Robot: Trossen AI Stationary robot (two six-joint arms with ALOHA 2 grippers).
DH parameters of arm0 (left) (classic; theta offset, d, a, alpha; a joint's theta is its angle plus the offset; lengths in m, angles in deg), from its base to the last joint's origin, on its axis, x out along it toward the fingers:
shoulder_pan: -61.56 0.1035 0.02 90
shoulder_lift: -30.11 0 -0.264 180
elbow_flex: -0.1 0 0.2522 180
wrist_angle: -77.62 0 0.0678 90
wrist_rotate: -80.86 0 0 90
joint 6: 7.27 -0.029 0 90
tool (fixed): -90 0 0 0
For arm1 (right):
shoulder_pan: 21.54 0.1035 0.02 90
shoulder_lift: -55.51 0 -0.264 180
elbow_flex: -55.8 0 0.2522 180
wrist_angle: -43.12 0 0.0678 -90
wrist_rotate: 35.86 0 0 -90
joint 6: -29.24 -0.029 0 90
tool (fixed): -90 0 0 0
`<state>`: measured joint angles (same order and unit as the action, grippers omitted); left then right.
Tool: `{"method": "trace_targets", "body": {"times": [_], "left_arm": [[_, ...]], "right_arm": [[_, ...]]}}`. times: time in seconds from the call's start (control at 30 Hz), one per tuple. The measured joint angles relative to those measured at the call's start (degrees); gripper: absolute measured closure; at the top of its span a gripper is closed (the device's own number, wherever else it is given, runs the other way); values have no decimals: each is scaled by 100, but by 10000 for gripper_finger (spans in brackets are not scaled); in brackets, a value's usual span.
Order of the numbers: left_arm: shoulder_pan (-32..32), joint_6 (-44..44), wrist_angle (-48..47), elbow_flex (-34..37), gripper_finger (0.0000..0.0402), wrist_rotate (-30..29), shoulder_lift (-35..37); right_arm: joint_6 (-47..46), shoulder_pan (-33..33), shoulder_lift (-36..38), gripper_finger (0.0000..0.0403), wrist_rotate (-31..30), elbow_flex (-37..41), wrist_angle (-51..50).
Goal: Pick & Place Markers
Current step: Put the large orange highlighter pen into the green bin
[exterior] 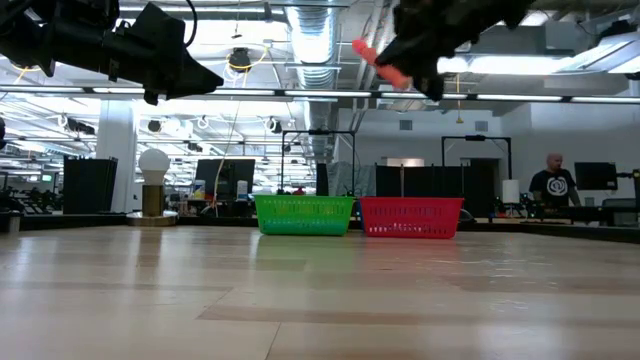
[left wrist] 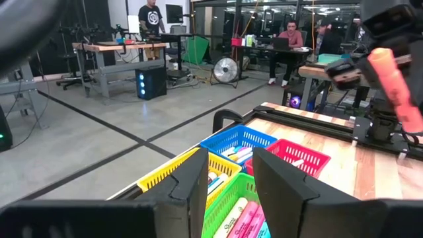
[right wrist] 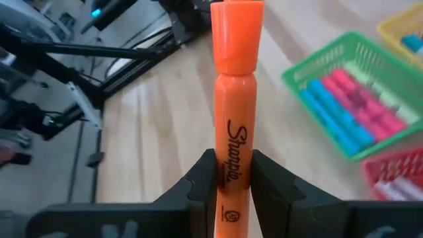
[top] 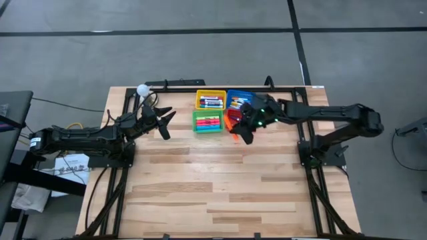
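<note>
My right gripper (top: 243, 128) hangs high over the table beside the red basket (top: 231, 117), shut on an orange marker (right wrist: 236, 92). In the low view the marker (exterior: 381, 62) shows well above the baskets, tilted. Other markers lie in the green basket (top: 207, 122), the yellow basket (top: 210, 101) and the blue basket (top: 238, 99). My left gripper (top: 164, 124) waits left of the green basket, raised and pointing level. Its fingers (left wrist: 195, 188) stand open with nothing between them. My right gripper pinches the orange marker's barrel (right wrist: 234, 162), at the printed name, between its two fingers (right wrist: 201, 182). The marker runs forward out of the hold, its cap end (right wrist: 236, 30) farthest from the fingers. It is lifted clear of the table and baskets.
The four mesh baskets stand together at the table's far middle. A white ball on a stand (top: 142, 89) sits at the far left corner. Bare wooden tabletop (top: 213, 187) spreads across the near half. People sit and stand in the room beyond (left wrist: 289, 39).
</note>
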<state>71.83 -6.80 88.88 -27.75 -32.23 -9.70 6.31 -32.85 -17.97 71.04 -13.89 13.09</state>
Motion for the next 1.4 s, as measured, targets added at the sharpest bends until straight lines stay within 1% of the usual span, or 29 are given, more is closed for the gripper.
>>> {"method": "trace_targets", "body": {"times": [0.1,0.2,0.37,0.5,0.7,0.83,0.93,1.0,1.07,1.1,1.17,1.23,1.4], "left_arm": [[0,0,2,0,284,0,0],[0,0,2,0,284,0,0],[0,-2,-2,0,284,0,0],[0,-7,-4,0,284,-2,0],[0,-22,-7,0,284,0,0],[2,-22,-10,0,284,-1,0],[3,-23,-10,0,284,-2,0],[15,-22,-9,0,284,-3,0],[31,-24,-13,0,284,-4,0],[34,-24,-10,0,284,-8,0],[52,-24,-17,0,284,-49,0],[59,-22,-6,0,284,-88,-8],[94,-24,-14,0,284,-96,-46]], "right_arm": [[459,-160,-413,340,132,-341,7],[1030,-272,-938,340,157,-859,-330],[2066,-447,-1855,340,93,-1929,-1511],[2764,-595,-2511,340,53,-2769,-2123],[3807,-695,-3344,340,-673,-4013,-2891],[4445,-734,-3823,340,-1018,-4734,-3323],[4758,-743,-4147,340,-1220,-5170,-3607],[4953,-741,-4328,340,-1311,-5385,-3850],[5085,-718,-4432,340,-1420,-5537,-3830],[5161,-702,-4466,340,-1434,-5541,-3897],[5188,-656,-4543,340,-1472,-5567,-3699],[5166,-639,-4593,340,-1471,-5542,-3925],[5147,-640,-4662,340,-1442,-5554,-3841]]}}
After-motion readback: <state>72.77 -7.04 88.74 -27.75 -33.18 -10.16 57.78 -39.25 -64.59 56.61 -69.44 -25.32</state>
